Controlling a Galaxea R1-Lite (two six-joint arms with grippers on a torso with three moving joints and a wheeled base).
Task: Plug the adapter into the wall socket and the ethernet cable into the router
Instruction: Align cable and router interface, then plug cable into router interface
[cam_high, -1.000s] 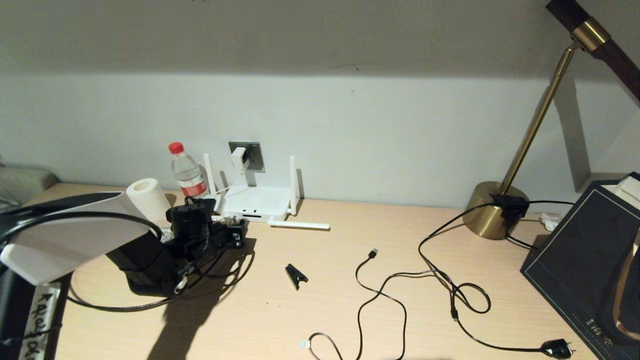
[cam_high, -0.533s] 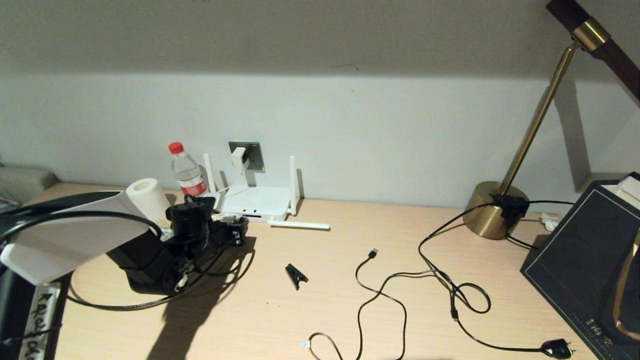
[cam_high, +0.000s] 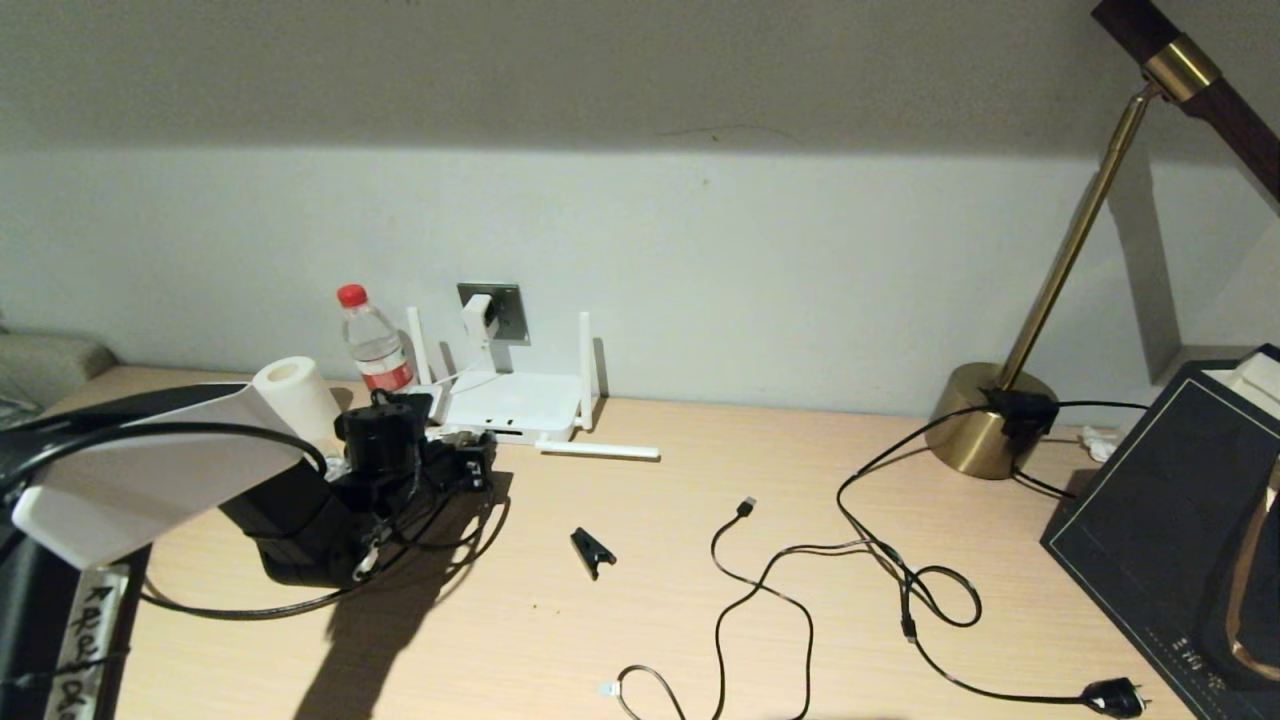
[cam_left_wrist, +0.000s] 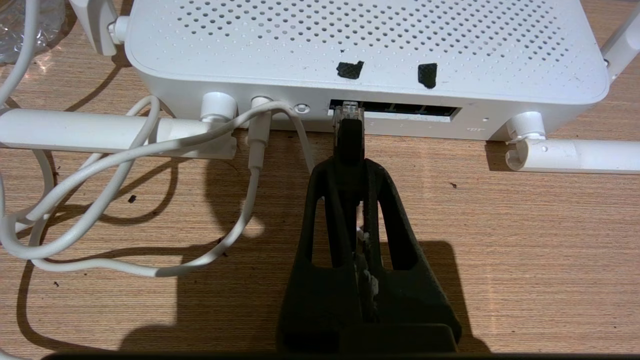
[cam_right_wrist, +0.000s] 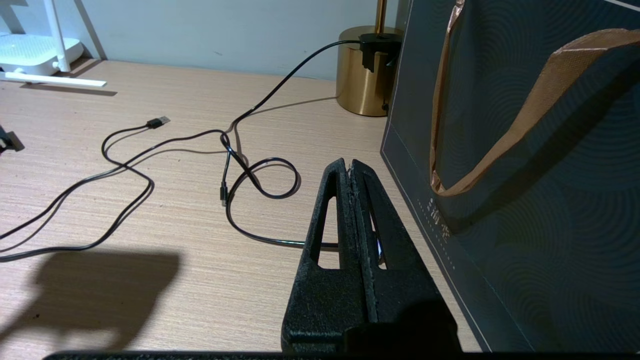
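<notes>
The white adapter (cam_high: 478, 316) sits in the dark grey wall socket (cam_high: 506, 308), its thin white cord (cam_left_wrist: 125, 165) running down to the white router (cam_high: 512, 403) (cam_left_wrist: 360, 45). My left gripper (cam_left_wrist: 350, 167) (cam_high: 470, 468) is shut on the black ethernet cable (cam_left_wrist: 348, 137) just behind its clear plug (cam_left_wrist: 348, 110), whose tip is at the leftmost port of the router's port row. The cable's slack (cam_high: 240, 608) loops on the desk under my left arm. My right gripper (cam_right_wrist: 349, 167) is shut on nothing, low beside a dark paper bag.
A water bottle (cam_high: 374, 342) and a paper roll (cam_high: 296, 398) stand left of the router. A black clip (cam_high: 592, 551), a thin USB cable (cam_high: 745, 590), a lamp cord with plug (cam_high: 1115, 696) and a brass lamp base (cam_high: 985, 420) lie to the right. The dark bag (cam_high: 1170, 520) fills the right edge.
My left gripper has crept slightly toward the router with the ethernet plug. Nothing else has moved.
</notes>
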